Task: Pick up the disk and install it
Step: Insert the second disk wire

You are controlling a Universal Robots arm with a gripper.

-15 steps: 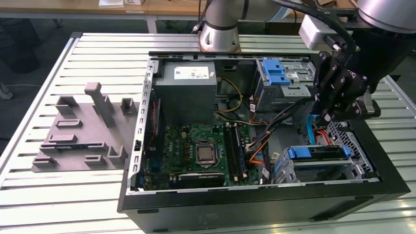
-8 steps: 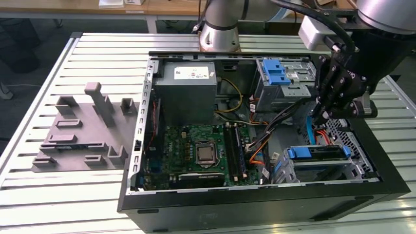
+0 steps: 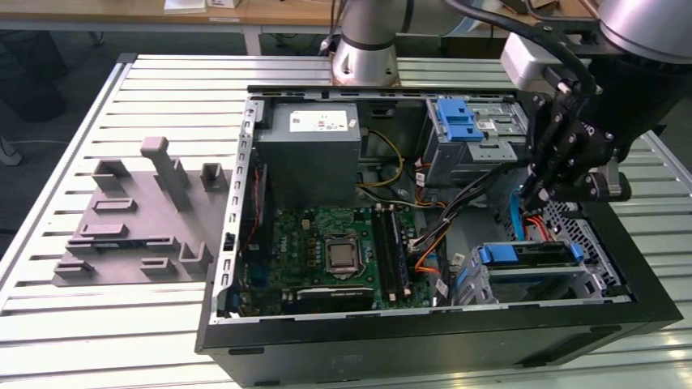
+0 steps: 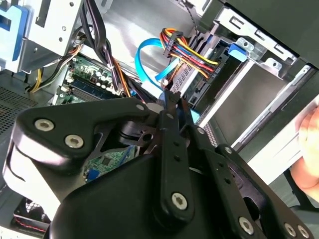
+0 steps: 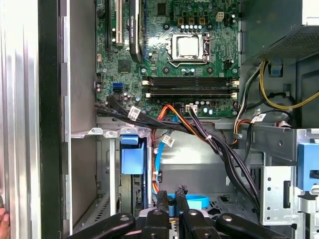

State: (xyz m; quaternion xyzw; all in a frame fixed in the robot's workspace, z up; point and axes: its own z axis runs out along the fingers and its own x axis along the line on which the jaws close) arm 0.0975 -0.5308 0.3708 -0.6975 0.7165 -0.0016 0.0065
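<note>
- Gripper (image 3: 537, 197) down inside the open computer case (image 3: 433, 340), just above the drive bay (image 3: 562, 284); fingertips (image 5: 172, 195) nearly together, nothing clamped between.
- Disk (image 3: 530, 253) seated in that drive bay, blue frame showing, close below the gripper.
- Blue cable (image 4: 149, 59) looped beside the bay.

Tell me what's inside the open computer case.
Inside the computer case: a green motherboard, grey metal box, bundled cables and a blue-framed disk in its bay. The gripper covers the floor beneath it.

Open computer case (image 3: 433, 344), green motherboard (image 3: 324, 255), grey power supply (image 3: 313, 158), grey fixture block (image 3: 141, 219)
</note>
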